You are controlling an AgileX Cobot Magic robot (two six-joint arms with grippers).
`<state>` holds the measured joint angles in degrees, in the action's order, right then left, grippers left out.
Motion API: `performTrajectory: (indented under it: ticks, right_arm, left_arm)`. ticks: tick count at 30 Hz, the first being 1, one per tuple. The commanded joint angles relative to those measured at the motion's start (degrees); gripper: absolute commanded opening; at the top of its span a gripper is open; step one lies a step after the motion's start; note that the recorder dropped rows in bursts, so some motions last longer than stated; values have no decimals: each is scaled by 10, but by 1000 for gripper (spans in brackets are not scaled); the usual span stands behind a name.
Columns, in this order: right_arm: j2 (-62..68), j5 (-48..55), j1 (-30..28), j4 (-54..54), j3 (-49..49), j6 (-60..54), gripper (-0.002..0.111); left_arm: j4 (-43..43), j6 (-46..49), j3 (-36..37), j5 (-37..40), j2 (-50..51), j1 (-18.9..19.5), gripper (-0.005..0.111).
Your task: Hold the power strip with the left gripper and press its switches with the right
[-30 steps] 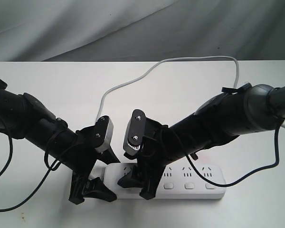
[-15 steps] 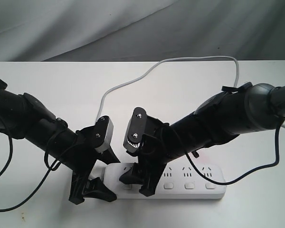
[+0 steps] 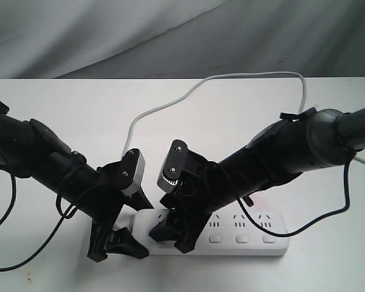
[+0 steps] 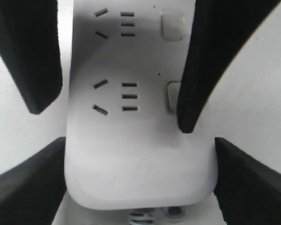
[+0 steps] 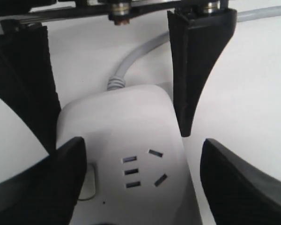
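Observation:
The white power strip (image 3: 246,226) lies along the table's front, and its grey-white cord (image 3: 170,102) curves off to the back. My left gripper (image 3: 118,242) is shut on the strip's rounded cord end (image 4: 145,61), one finger pressed to each long side. My right gripper (image 3: 170,238) hangs open just beside it over the first socket set (image 5: 143,166). One of its fingers (image 4: 189,108) covers part of the first of the switches (image 4: 171,96); the other stands off the strip's far side. More switches (image 3: 216,238) show to the right.
The white table (image 3: 61,115) stretches back to a grey cloth backdrop (image 3: 170,30). A black arm cable (image 3: 347,210) loops down near the strip's right end. Another black cable (image 3: 3,213) hangs from the left arm.
My right gripper has edged slightly left and lower over the strip's first socket set. The left gripper and the strip have not moved.

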<state>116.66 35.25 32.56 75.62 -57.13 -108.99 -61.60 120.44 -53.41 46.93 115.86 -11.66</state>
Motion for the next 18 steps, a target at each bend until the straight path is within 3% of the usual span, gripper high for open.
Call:
performTrajectory:
  ticks: [1, 9, 18]
  right_arm:
    - [15, -38, 1, -56, 11, -8, 64]
    - [-112, -57, 1, 7, 11, 7, 63]
    - [-145, -51, 0, -165, 11, 95, 63]
  left_arm:
    - [-4, -5, -3, -2, 2, -3, 52]
    - [-4, -5, -3, -2, 2, -3, 52]
    - [-4, -5, -3, -2, 2, -3, 52]
